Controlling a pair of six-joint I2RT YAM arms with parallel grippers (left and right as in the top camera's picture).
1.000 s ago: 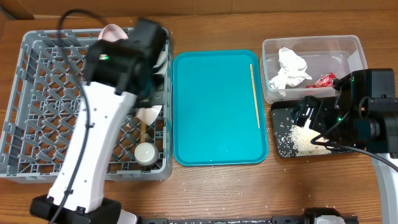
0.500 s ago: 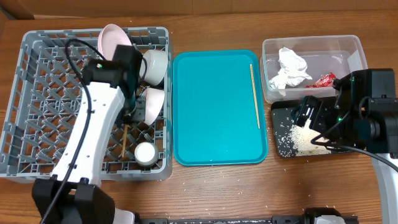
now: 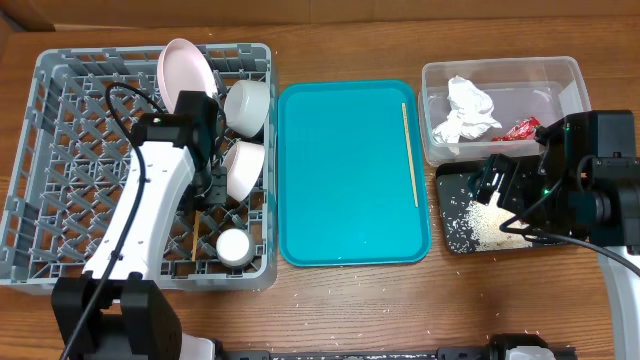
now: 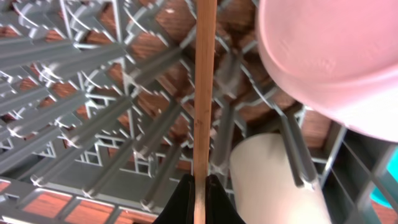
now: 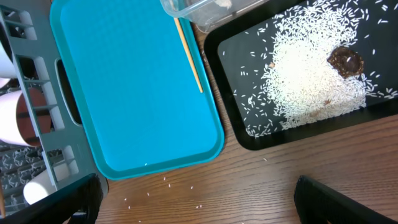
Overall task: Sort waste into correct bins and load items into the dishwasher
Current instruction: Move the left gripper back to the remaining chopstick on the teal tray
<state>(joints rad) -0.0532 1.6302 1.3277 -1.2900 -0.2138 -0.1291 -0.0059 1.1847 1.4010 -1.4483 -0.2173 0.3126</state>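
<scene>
The grey dish rack (image 3: 60,150) holds the pink plate (image 3: 185,70), two white bowls (image 3: 250,105) (image 3: 243,168) and the small cup (image 3: 234,246). My left gripper (image 3: 204,190) is inside the rack, shut on one chopstick (image 4: 204,93) that points down to the lattice floor beside the small cup. The other chopstick (image 3: 410,155) lies on the teal tray's right side. The clear tub (image 3: 560,75) holds the napkin (image 3: 465,110) and red wrapper (image 3: 522,130). The black tray (image 5: 214,43) holds rice (image 5: 305,81) and the brown scrap (image 5: 345,60). My right gripper (image 5: 199,199) is open and empty above the table.
The teal tray (image 3: 340,180) lies between the rack and the bins. Loose rice grains (image 5: 168,183) are scattered on the wooden table in front of it. The rack's wall (image 5: 25,93) shows at the left of the right wrist view.
My left arm has moved back and down into the rack with the chopstick, uncovering the plate and bowls. The right arm has not moved.
</scene>
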